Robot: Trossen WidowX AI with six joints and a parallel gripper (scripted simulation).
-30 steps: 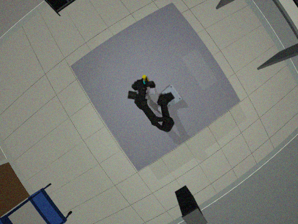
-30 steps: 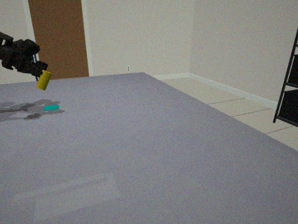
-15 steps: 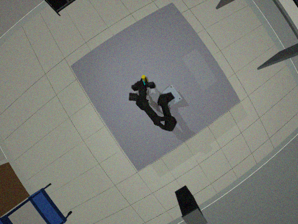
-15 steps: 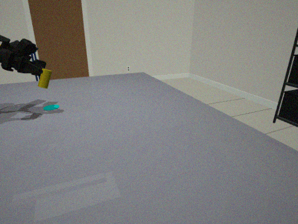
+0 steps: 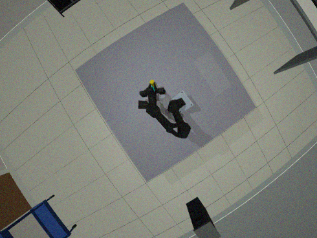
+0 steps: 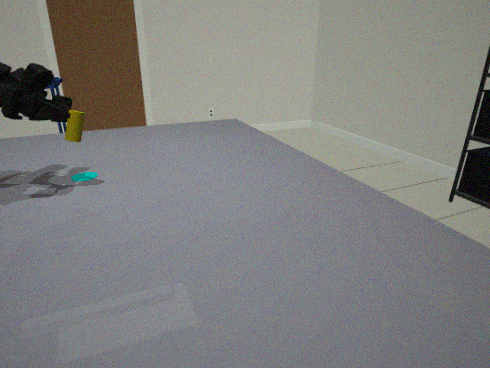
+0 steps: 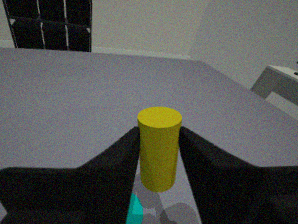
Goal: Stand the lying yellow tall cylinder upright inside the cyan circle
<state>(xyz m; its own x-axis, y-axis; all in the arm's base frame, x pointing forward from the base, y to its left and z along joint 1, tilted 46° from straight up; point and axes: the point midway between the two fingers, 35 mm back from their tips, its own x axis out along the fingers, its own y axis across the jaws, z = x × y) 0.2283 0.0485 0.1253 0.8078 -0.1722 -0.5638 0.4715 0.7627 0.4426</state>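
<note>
No brand, label or writing can be read on anything in view.

The flat lavender-grey counter [image 6: 260, 215] fills most of the exterior view, with a paler rectangular patch near its front edge. Around it lies a floor of pale square tiles [image 5: 48, 136], bounded by cream walls; a brown door panel [image 6: 95, 60] stands at the back, a black shelving frame [image 6: 472, 150] at the right, and a blue cart [image 5: 48, 220] shows in the corner of the top view.

The black jointed arm [image 5: 168, 119] reaches from its pale base plate [image 5: 185, 101], folds back at the elbow and stretches out again, its wrist held roughly level above the counter. The black two-fingered hand [image 7: 159, 150] is clamped on the yellow tall cylinder [image 7: 159, 147] — 1 dark finger [image 7: 115, 165] presses on each side of it. The cylinder hangs nearly upright, its flat top facing the wrist camera, and it is clear of the counter, lifted in the air.

The flat cyan circle [image 6: 84, 176] lies on the counter below the cylinder, among the arm's grey shadows — the 2 are apart. In the wrist view only a sliver of cyan shows, under the cylinder's lower end and slightly to the left.
</note>
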